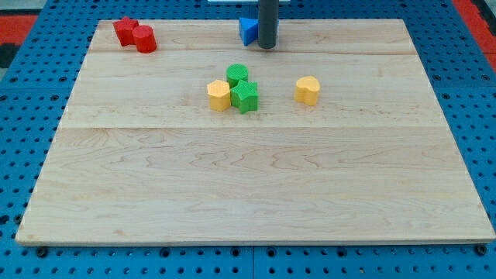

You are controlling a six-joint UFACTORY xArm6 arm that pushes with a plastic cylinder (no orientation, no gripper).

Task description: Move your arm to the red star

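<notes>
Approach step: my tip sits top centre, touching the blue block (bare rod, holding nothing). You next sweep left toward the red star, upper left.

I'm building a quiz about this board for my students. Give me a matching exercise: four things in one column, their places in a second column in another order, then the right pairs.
Things:
1. my tip
2. red star
3. lone yellow block
4. green star

Places:
A. top left corner of the board, touching the other red block
B. right of the central cluster, standing apart
C. top edge, just right of the blue block
D. in the central cluster, beside the other yellow block

Pairs: 1-C, 2-A, 3-B, 4-D
</notes>
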